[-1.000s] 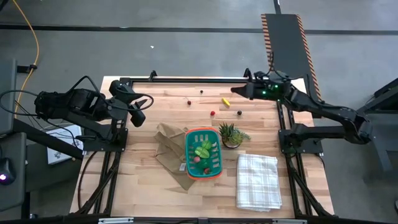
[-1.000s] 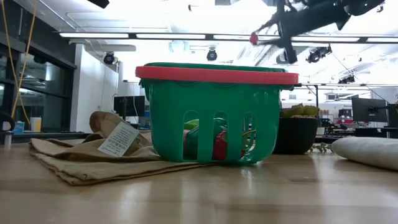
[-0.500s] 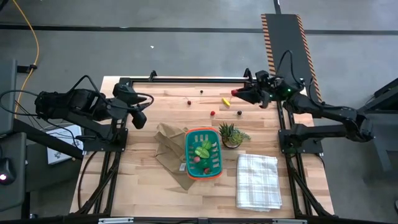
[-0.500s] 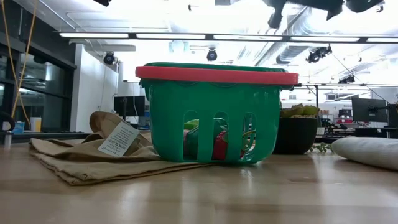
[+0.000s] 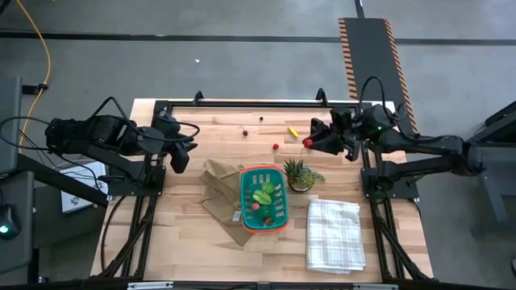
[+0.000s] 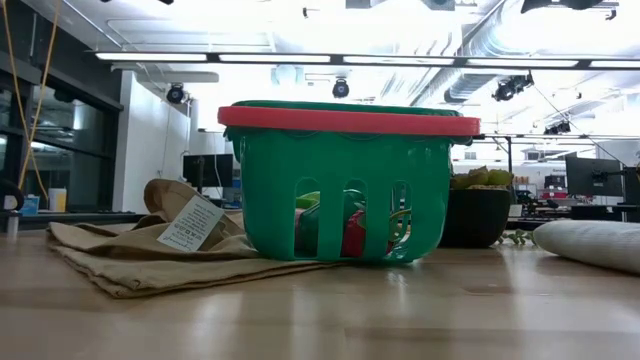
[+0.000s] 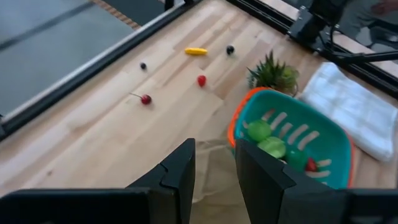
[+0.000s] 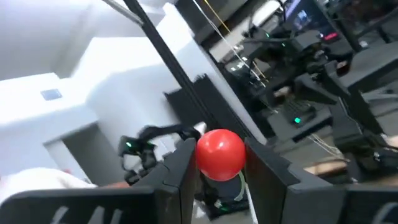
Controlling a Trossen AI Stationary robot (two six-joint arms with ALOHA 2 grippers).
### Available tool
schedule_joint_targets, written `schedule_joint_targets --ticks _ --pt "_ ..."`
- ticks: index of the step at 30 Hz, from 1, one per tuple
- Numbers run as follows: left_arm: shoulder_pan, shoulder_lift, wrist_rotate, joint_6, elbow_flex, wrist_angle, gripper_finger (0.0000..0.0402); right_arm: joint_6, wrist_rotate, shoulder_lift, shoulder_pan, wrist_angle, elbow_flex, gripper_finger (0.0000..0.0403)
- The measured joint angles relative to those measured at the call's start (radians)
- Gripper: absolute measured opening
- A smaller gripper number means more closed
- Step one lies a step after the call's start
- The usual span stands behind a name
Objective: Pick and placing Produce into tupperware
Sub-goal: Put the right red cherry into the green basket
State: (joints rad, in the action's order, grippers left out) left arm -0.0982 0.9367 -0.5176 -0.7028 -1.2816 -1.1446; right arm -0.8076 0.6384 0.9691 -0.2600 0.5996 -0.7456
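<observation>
Above the tabletop's (image 5: 201, 141) far right, my right hand (image 5: 310, 142) is clenched on a red ball (image 8: 220, 154), left hand (image 7: 212, 163) released and waiting — tupperware (image 5: 264, 199) partly filled, several produce pieces remaining on the wood.

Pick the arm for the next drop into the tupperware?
Right. Its hand already grips a red ball and sits above the table near the teal tupperware. The left hand is empty and waits beside the paper bag.
</observation>
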Motion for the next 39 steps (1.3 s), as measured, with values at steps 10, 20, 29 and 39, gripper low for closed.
schedule_joint_targets --ticks 10,20,29,39 --pt "0.000 0.000 0.039 -0.012 0.000 -0.001 0.0101 0.361 -0.206 0.042 0.112 -0.615 -0.287 0.0099" --pt "0.000 0.000 0.073 -0.009 0.000 -0.022 0.0101 0.498 -0.366 0.254 0.191 -1.040 -0.575 0.0099" --pt "0.000 0.000 0.203 0.001 0.000 -0.112 0.0101 0.529 -0.435 0.501 0.230 -1.261 -0.802 0.0099" --pt "0.000 0.000 0.283 0.111 0.000 -0.140 0.0101 0.501 -0.489 0.717 0.294 -1.418 -0.944 0.0099"
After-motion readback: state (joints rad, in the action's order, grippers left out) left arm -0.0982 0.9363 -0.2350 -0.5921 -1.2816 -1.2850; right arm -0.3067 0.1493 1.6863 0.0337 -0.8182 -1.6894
